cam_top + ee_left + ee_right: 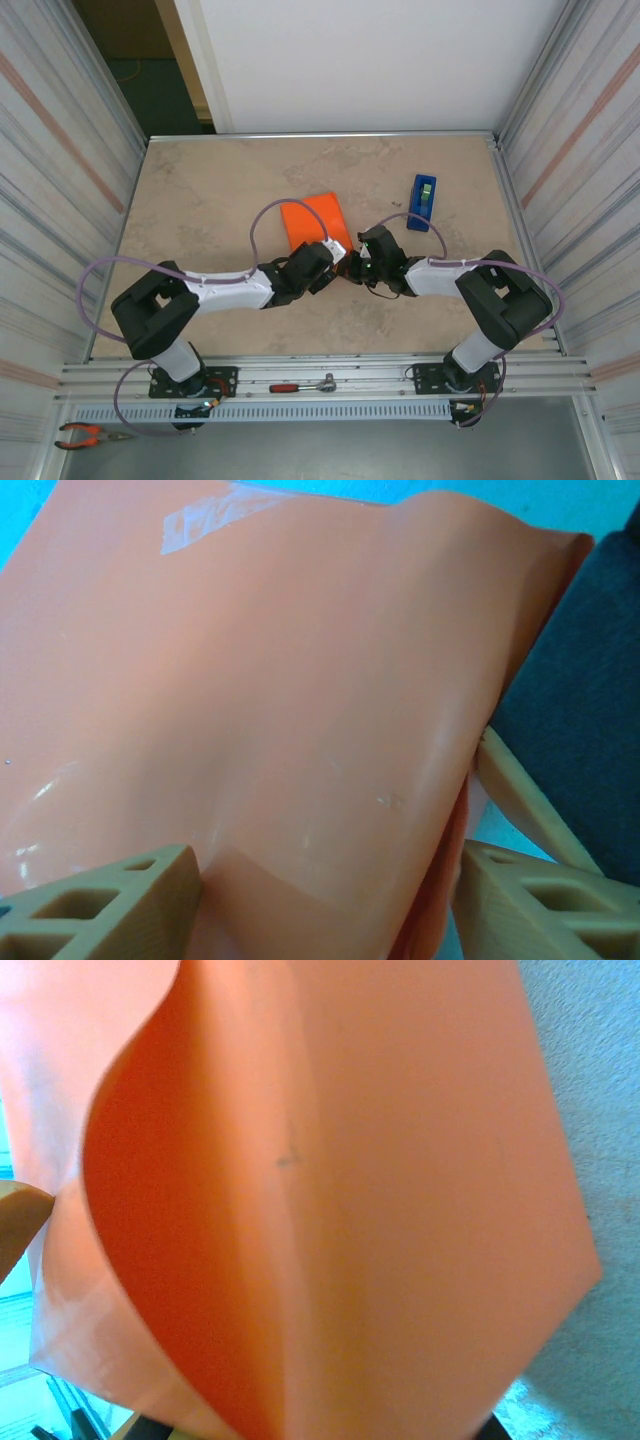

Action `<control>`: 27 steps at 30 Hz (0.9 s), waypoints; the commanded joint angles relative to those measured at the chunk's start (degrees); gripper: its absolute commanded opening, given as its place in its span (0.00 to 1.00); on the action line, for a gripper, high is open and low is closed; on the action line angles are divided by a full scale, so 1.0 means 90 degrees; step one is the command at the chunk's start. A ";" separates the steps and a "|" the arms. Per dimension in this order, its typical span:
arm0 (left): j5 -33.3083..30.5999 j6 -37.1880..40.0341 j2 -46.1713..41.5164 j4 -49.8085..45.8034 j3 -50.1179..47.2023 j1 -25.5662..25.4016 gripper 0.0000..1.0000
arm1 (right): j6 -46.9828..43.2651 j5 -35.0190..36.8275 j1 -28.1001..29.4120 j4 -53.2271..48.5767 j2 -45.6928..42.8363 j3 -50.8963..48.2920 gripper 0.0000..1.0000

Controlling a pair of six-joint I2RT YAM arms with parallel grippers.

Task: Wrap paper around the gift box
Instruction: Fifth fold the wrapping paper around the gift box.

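The blue tape dispenser (423,202) stands upright on the tan table (200,200). The paper (314,226) lies left of the dispenser, well apart from it, folded into a squarish orange parcel with 1 crease running down its top. The gift box is covered by this sheet, so its own surface is hidden.

Both arms meet at the parcel's near edge, nearer the robot than the dispenser and to its left. The left gripper (325,880) has its jaws spread wide, with the orange sheet lying in the gap between its 2 tan fingers (110,905). The sheet touches the left-hand finger, while a sliver of background shows beside the other one. A strip of clear tape (210,515) sticks to the paper at its far end in the left wrist view.

The right gripper (358,266) sits just beside the left one, on the dispenser's side, and is closed. In the right wrist view the paper curls up close to the lens and hides the fingers, so I cannot tell whether it is pinched.

A red-handled tool (300,386) lies on the rail at the table's near edge, well apart from the dispenser.
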 commanded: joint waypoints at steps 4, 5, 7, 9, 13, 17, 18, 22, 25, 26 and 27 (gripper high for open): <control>0.0213 -0.1108 -0.0468 -0.1184 -0.0476 0.0000 0.81 | -0.0201 -0.0110 -0.0096 0.0146 -0.0111 0.0002 0.00; 0.0179 -0.1232 -0.0610 -0.1174 -0.0539 -0.0018 0.83 | -0.0212 -0.0115 -0.0111 0.0143 -0.0111 -0.0007 0.00; 0.0148 -0.1381 -0.0842 -0.1103 -0.0730 -0.0072 0.86 | -0.0218 -0.0144 -0.0135 0.0148 -0.0112 -0.0031 0.00; 0.0081 -0.1438 -0.1017 -0.1061 -0.0900 -0.0156 0.88 | -0.0233 -0.0142 -0.0145 0.0143 -0.0133 -0.0058 0.00; -0.0121 -0.1577 -0.1309 -0.1000 -0.1147 -0.0280 0.90 | -0.0257 -0.0183 -0.0158 0.0163 -0.0134 -0.0092 0.00; -0.0222 -0.1521 -0.1376 -0.0976 -0.1125 -0.0283 0.92 | -0.0228 -0.0247 -0.0153 0.0260 -0.0103 -0.0115 0.00; -0.0257 -0.1439 -0.1324 -0.0985 -0.1082 -0.0283 0.92 | -0.0219 -0.0253 -0.0155 0.0282 -0.0104 -0.0124 0.00; -0.0363 -0.1198 -0.0946 -0.1153 -0.0840 -0.0254 0.86 | -0.0208 -0.0256 -0.0153 0.0294 -0.0205 -0.0211 0.00; -0.0453 -0.1155 -0.0639 -0.1192 -0.0730 -0.0222 0.80 | -0.0208 -0.0215 -0.0147 0.0223 -0.0375 -0.0294 0.00; -0.0461 -0.1148 -0.0546 -0.1180 -0.0703 -0.0225 0.79 | -0.0210 -0.0202 -0.0143 0.0189 -0.0423 -0.0332 0.00; -0.0446 -0.1138 -0.0473 -0.1169 -0.0674 -0.0224 0.77 | -0.0218 -0.0193 -0.0144 0.0152 -0.0483 -0.0358 0.00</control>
